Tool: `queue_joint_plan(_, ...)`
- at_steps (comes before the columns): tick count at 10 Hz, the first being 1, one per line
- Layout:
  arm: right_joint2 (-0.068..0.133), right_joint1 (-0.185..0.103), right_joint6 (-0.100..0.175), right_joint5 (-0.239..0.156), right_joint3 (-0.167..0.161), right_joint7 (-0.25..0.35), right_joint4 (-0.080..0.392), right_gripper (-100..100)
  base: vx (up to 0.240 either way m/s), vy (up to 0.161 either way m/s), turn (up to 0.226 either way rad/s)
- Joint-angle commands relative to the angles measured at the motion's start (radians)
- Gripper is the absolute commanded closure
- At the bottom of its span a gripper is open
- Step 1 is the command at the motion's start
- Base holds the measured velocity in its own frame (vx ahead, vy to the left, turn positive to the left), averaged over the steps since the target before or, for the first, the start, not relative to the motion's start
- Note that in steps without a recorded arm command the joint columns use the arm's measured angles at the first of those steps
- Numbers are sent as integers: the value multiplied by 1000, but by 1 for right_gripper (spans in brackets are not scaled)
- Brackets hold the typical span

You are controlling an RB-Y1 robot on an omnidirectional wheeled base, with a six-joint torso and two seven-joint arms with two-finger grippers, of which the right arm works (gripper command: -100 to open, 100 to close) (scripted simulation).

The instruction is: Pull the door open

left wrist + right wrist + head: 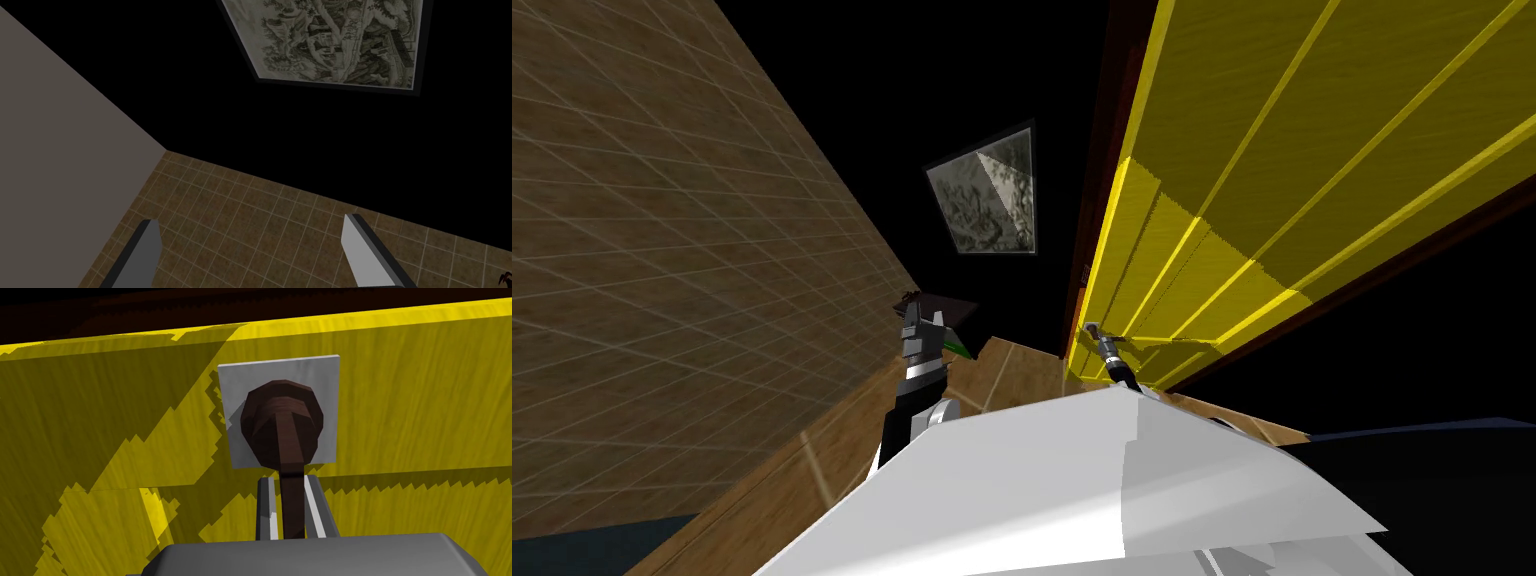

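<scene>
Door: the yellow door (1312,150) is a flat barrier on the right, from near to far; no way through
Frame: a dark door frame (1084,220) edges the door's left side; a black area lies left of it
Handle: a dark handle (291,498) juts from a grey plate (280,378); it stands between the right gripper (289,480) fingers, which do not press its sides
Beside the plate: bare door face on both sides
Left: a tiled wall (662,250) closes that side; the left gripper (250,221) stands near it, fingers spread, nothing between them
Middle: a strip of wooden floor (1012,365) lies open between wall and door
</scene>
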State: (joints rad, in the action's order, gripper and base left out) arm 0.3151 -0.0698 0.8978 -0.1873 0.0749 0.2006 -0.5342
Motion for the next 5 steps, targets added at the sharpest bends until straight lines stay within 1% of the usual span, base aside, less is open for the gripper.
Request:
queue_joint_plan(1,9,7,11,9,-15,16,-3,100,-173,-18,87)
queue_joint_plan(2,12,9,14,11,-20,21,-3,100,-208,-39,81)
queue_joint_plan(4,30,23,34,27,-48,52,-8,100,-237,-50,108)
queue_joint_plan(5,41,31,46,37,-66,72,-11,100,-286,-75,120)
